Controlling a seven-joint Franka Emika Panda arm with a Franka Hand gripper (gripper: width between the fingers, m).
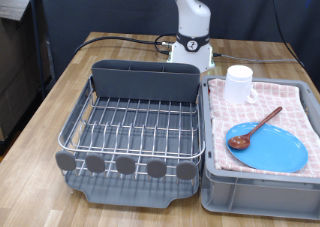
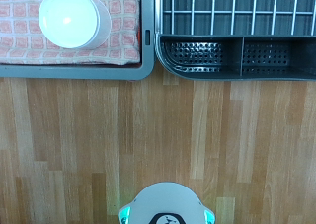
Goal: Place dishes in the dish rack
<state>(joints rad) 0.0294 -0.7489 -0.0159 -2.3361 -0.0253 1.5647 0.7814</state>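
Nearest us in the exterior view sits the dish rack (image 1: pixel 130 127), its row of round grey discs (image 1: pixel 125 165) along the front edge and the dark tray lip below them. Its silver wire grid holds no dishes that we can see, and the tall grey back compartment (image 1: pixel 145 80) rises behind it. Just beside the rack, on the exterior view's right, stands the grey crate (image 1: pixel 258 192) lined with pink checked cloth (image 1: pixel 290 107). All three dishes are in the crate: the light-blue plate (image 1: pixel 275 150) lies flat towards the front, the wooden spoon (image 1: pixel 252 129) rests with its bowl on the plate's rim and its handle slanting back, and the white mug (image 1: pixel 238 83) stands at the far end.

The robot base (image 1: pixel 190 47) rises at the far side of the wooden table (image 1: pixel 60 97). The gripper itself appears in neither picture, so we cannot tell how its fingers stand. The wrist view looks straight down (from well above) on the mug (image 2: pixel 71 19), the rack's back compartment (image 2: pixel 237 54) and bare table.
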